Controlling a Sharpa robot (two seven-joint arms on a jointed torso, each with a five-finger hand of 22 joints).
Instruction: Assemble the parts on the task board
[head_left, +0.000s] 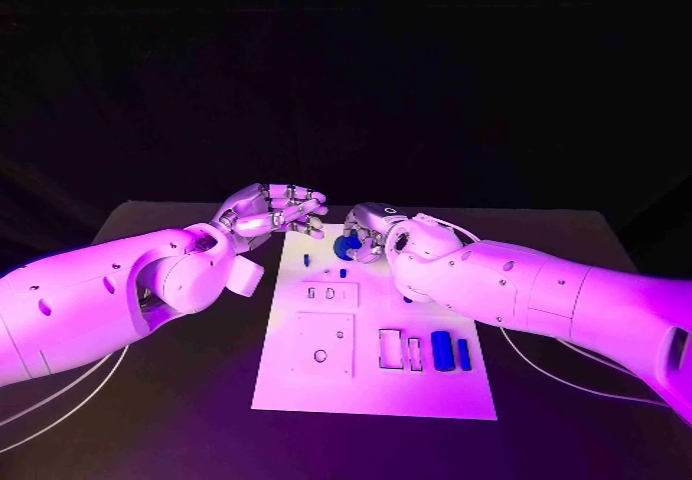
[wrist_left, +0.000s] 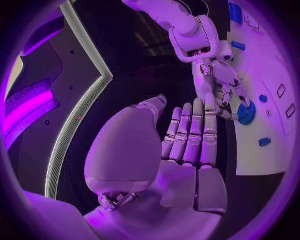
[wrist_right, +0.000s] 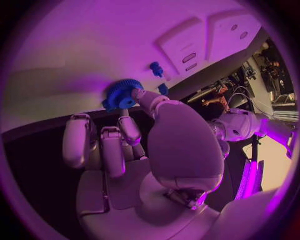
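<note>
Left hand (head_left: 274, 213) hovers at the board's (head_left: 375, 385) far left corner, fingers (wrist_left: 190, 131) straight, pressed side by side, holding nothing; right hand (head_left: 378, 232) at the board's far edge, fingers (wrist_right: 141, 97) touching the blue gear (wrist_right: 120, 94) on the board, firm grip unclear; two blue blocks (head_left: 450, 351) lie near the board's right edge.

The left hand (wrist_left: 187, 135) hangs beside the white board's (wrist_left: 262, 150) edge, fingers straight and together, holding nothing. The right hand (wrist_left: 222, 85) reaches over that edge, fingertips touching a round blue gear (wrist_left: 246, 114) on the board.
</note>
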